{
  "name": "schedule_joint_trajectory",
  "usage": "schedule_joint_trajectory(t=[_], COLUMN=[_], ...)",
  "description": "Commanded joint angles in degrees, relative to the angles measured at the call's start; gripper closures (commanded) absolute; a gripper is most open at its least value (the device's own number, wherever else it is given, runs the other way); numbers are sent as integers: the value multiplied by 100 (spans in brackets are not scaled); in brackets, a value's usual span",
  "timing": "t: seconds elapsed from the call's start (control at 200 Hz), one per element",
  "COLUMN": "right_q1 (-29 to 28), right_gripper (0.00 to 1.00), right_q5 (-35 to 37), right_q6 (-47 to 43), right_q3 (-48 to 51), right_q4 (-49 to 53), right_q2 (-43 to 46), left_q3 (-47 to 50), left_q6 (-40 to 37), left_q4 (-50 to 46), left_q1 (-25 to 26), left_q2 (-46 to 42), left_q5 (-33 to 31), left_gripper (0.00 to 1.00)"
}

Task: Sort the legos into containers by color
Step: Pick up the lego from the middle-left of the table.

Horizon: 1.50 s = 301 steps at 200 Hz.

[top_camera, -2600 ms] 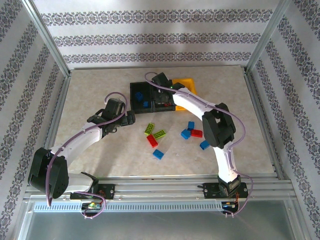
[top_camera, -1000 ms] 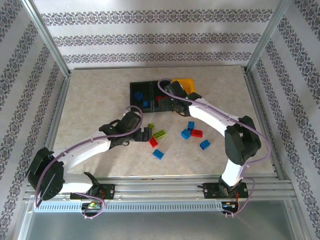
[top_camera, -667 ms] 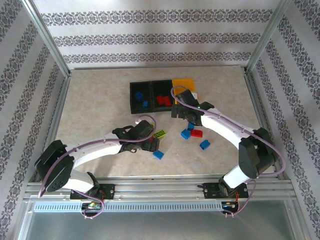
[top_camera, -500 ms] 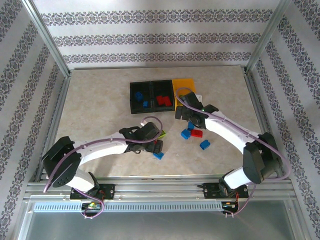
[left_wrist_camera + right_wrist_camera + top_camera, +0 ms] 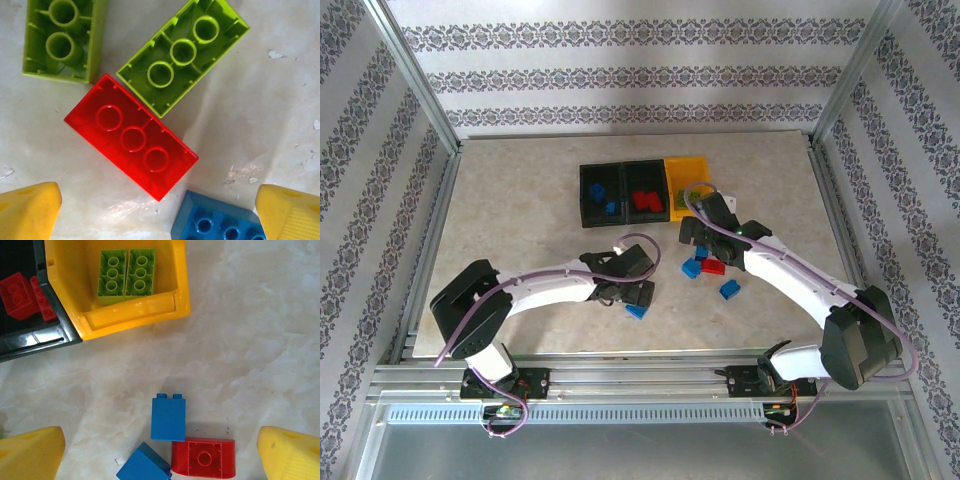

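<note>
Both grippers have their fingers wide apart and hold nothing. The left gripper (image 5: 160,210) hangs over a red lego (image 5: 131,136), on the near side of the containers (image 5: 132,310). I think it should turn to line up with the red lego's long sides, then come straight down. It must not bump the blue lego (image 5: 215,226) just beside it. The right gripper (image 5: 161,450) is closer to the containers, over more loose legos.

Loose by the containers are four blue, two red and two green legos. Inside the containers are two blue, at least two red, and two green ones (image 5: 125,275).

bright even light, soft shadows, faint glare on the table (image 5: 242,170)
</note>
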<state>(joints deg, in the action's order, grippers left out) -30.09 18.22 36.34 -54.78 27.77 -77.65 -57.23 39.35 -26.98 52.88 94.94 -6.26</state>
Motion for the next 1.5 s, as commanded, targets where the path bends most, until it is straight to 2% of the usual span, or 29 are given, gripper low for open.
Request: schedule_joint_trajectory(t=[0.0,0.45,0.974,1.129,1.334,1.499], right_q1=[80,152,157,152,152,152], right_gripper=[2,2,2,2,2,2], right_q5=[146,69,26,-19,-40,-16], right_q6=[111,119,128,119,93,113], right_q3=[75,76,-19,-82,-154,-150], right_q4=[-35,-79,-35,-40,-9,27], right_q2=[124,22,-24,-75,-104,-70], left_q3=[-229,10,429,474,673,767], left_q6=[106,130,87,-337,-1409,-1809], left_q4=[-295,-987,-1256,-995,-545,-662], left_q1=[102,213,299,313,319,386], left_q2=[188,228,-356,-607,-839,-765], left_q5=[-68,-60,273,319,1102,1458], left_gripper=[0,0,0,0,0,0])
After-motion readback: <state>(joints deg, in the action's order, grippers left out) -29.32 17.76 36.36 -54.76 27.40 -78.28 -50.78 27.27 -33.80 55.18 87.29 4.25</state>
